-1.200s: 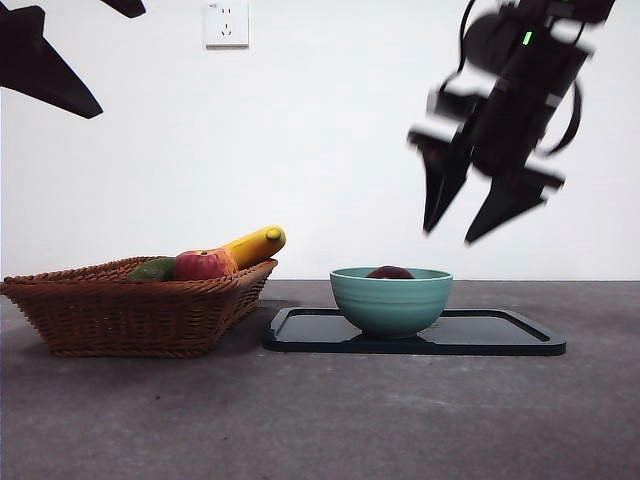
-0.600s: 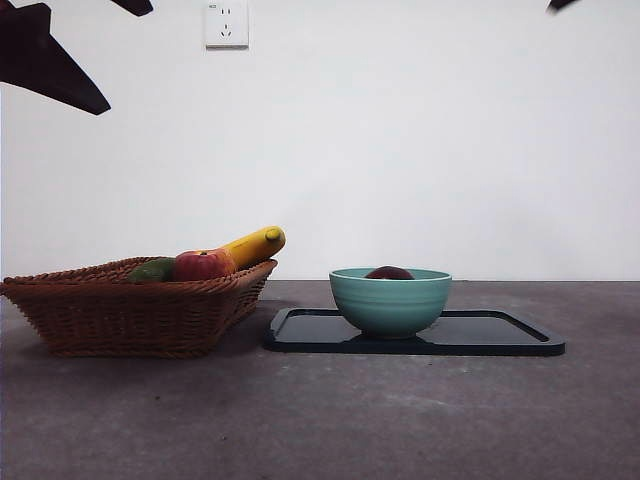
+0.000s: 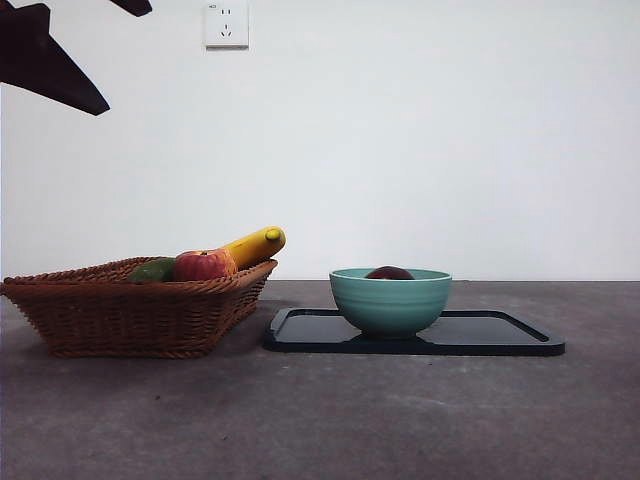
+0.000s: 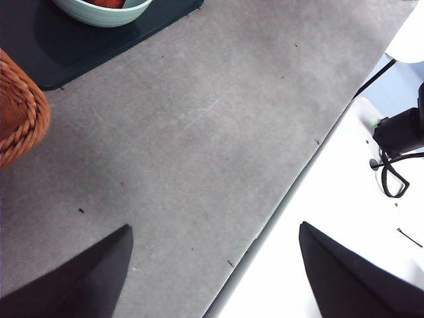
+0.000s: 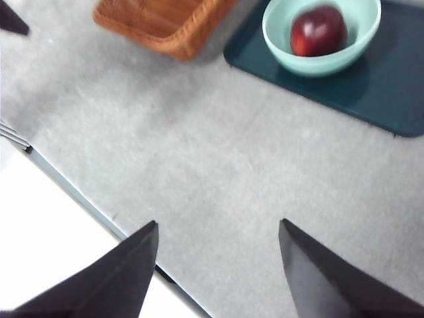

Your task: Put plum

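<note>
The plum (image 5: pixel 318 30) lies inside the bowl (image 3: pixel 390 300); from the front only its dark top (image 3: pixel 389 272) clears the rim. The bowl stands on the tray (image 3: pixel 500 335), at 3 o'clock from the basket (image 3: pixel 130 315), whose apple (image 3: pixel 203 265) and banana (image 3: pixel 255 244) half hide a green fruit (image 3: pixel 152 270). The left gripper (image 4: pixel 215 271) and right gripper (image 5: pixel 218 265) hang high over the table (image 3: pixel 320 420), jaws apart, empty.

Count: 1 plum (image 5: pixel 318 30), 1 teal bowl (image 3: pixel 390 301), 1 dark tray (image 3: pixel 500 335), 1 wicker basket (image 3: pixel 130 312). In basket: 1 red apple (image 3: pixel 203 265), 1 yellow banana (image 3: pixel 255 244), 1 green fruit (image 3: pixel 152 270). 1 wall socket (image 3: pixel 226 23).
</note>
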`<state>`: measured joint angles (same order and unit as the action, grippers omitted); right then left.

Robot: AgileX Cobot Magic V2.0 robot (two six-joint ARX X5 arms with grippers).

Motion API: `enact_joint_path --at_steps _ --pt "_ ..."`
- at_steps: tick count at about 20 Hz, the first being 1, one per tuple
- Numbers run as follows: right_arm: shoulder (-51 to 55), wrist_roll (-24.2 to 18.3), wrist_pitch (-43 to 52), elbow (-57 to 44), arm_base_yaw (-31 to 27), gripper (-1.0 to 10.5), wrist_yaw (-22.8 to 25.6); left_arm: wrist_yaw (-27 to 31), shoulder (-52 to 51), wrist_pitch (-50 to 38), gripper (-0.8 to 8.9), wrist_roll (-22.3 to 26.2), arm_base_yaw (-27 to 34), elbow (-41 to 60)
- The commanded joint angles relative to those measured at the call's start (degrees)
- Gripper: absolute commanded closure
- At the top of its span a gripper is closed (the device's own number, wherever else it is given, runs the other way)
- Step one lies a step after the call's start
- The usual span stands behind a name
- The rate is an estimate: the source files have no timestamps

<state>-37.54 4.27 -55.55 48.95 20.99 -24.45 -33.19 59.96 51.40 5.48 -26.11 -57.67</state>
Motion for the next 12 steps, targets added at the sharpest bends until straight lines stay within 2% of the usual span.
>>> enact_joint_path --at_steps 1,12 --pt "0.83 -0.44 0.66 0.22 0.26 6.6 -0.24 -0.31 0.31 -0.13 4.11 1.07 -0.26 -0.61" --pt "1.01 -0.44 0.66 0.22 0.26 6.6 -0.24 -0.31 0.31 0.02 4.11 0.74 -0.26 -0.61"
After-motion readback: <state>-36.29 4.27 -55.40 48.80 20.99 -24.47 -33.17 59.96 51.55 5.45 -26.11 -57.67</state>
